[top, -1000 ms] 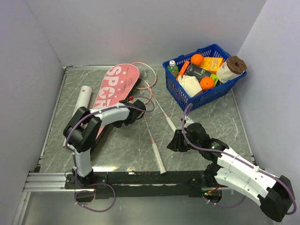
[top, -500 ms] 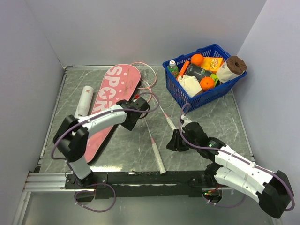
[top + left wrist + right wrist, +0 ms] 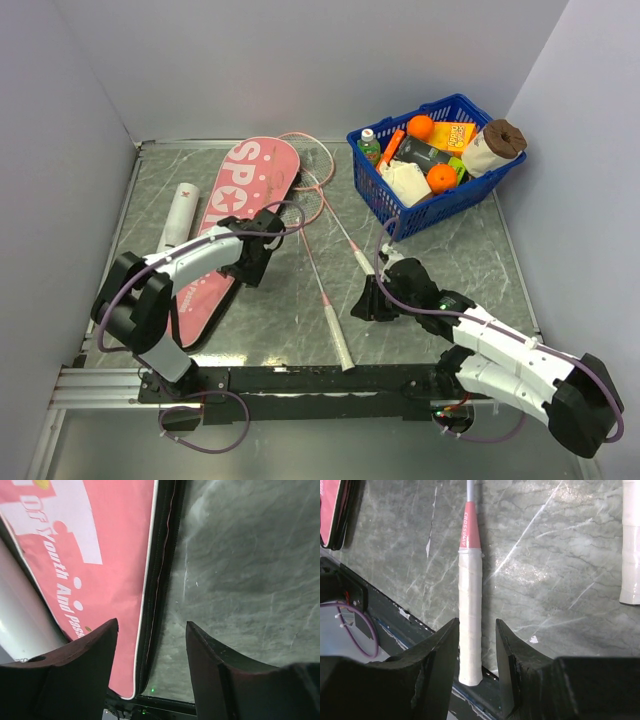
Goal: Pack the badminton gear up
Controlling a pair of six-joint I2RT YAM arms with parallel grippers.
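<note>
A marbled grey worktop (image 3: 450, 250) is seen from above, with two robot arms reaching in from its near edge. A pink racket-shaped bag (image 3: 235, 225) lettered "SPORT" lies flat at left, with a long white tube (image 3: 180, 213) just beside it on the outer side. Two thin pink rackets (image 3: 310, 170) lie to the bag's right, their heads overlapping near its wide end. One white handle (image 3: 470, 630) reaches the worktop's near edge; the other handle (image 3: 362, 262) sits further back. A blue basket (image 3: 445, 208) of groceries stands at the back right, well apart. No shuttlecock can be made out. The left arm's fingers (image 3: 85, 665) are apart over the bag's black zipper edge (image 3: 157, 605), clamping nothing. The right arm's fingers (image 3: 435, 665) are apart, held in the air to the right of the near handle. If they close off-centre, the round handle will likely roll or skid off the near edge. Lifting that racket may drag the other, since the heads overlap. The left fingers may pinch both layers of the bag and fail to open it.
</note>
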